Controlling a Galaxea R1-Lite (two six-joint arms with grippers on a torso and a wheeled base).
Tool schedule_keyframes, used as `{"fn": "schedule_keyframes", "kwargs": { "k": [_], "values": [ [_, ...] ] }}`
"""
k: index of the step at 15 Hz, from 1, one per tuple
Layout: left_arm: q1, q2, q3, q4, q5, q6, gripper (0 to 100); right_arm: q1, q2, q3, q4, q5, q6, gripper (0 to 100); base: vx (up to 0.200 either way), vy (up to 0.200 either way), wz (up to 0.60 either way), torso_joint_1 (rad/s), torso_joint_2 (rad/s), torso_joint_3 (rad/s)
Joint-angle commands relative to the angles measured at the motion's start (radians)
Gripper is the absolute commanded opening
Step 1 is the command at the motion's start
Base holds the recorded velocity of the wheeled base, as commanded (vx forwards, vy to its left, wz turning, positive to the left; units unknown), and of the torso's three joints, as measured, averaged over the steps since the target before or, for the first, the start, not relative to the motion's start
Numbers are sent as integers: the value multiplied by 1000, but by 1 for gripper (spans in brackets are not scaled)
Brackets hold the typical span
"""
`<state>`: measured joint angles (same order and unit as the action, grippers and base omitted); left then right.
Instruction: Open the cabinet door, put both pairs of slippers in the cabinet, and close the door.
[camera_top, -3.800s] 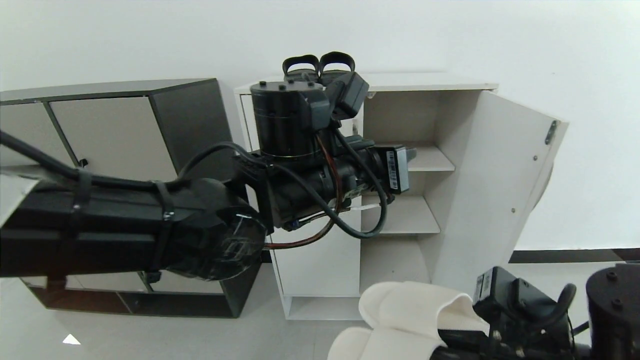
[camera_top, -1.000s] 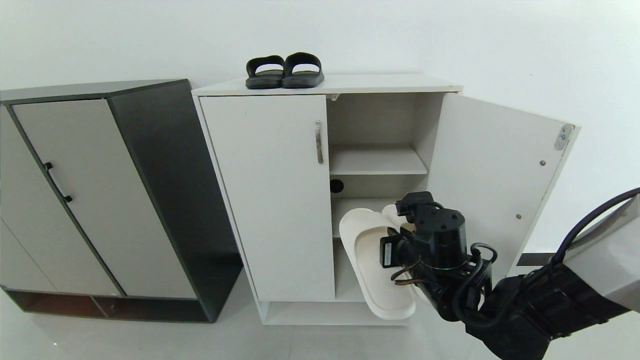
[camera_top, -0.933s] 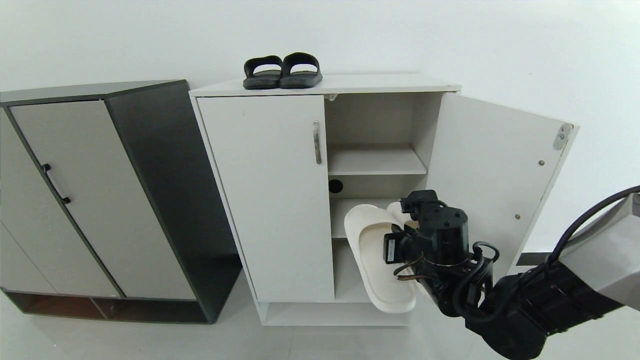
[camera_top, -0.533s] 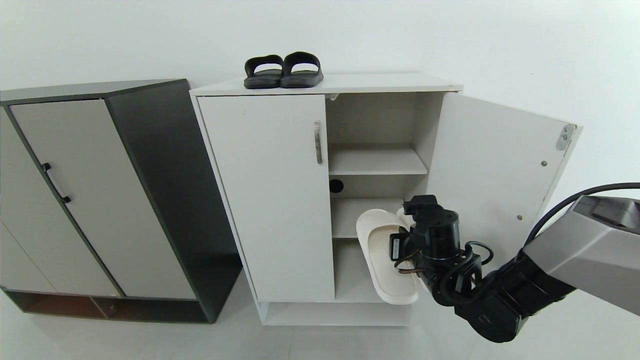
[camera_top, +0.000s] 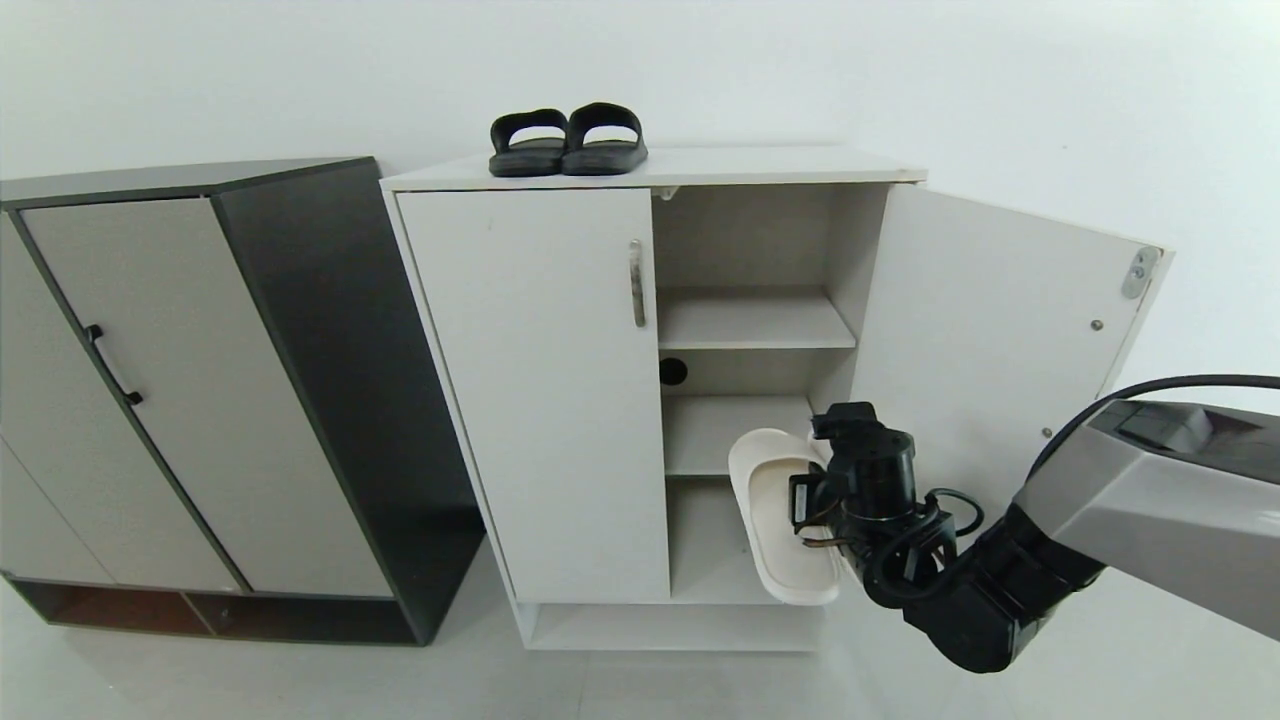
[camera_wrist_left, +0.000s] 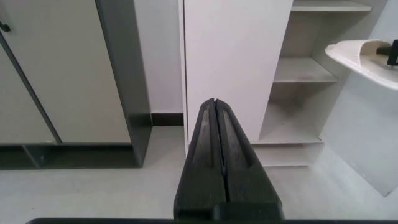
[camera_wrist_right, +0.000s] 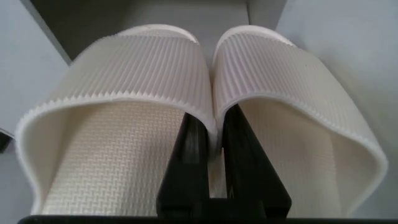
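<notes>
White slippers (camera_top: 778, 515), a pair held side by side and tilted, hang in front of the white cabinet's (camera_top: 540, 400) open right half, about level with the lower shelf (camera_top: 735, 430), not set down yet. Right hand (camera_wrist_right: 214, 165) is clenched on the inner strap edges of both. Right door (camera_top: 990, 340) is swung open, left door (camera_top: 560, 300) is closed. Black slippers (camera_top: 568, 140) sit on the cabinet top. Left hand (camera_wrist_left: 215, 112) is clenched, holding nothing, well apart from the cabinet. Dark cabinet (camera_top: 290, 330) stands just beside the white one.
</notes>
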<state>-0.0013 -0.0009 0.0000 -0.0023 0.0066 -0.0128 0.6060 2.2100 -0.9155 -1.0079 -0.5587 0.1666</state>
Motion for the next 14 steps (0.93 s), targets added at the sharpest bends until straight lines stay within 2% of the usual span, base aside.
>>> {"fn": "schedule_keyframes", "kwargs": {
  "k": [1, 14],
  "values": [
    [0, 2, 0, -1, 1, -1, 0, -6, 13, -3, -3, 0, 1, 0, 0, 0, 0, 0, 0, 0],
    [0, 2, 0, 1, 4, 0, 0, -54, 66, -19, -35, 36, -13, 0, 0, 0, 0, 0, 0, 0]
  ]
}}
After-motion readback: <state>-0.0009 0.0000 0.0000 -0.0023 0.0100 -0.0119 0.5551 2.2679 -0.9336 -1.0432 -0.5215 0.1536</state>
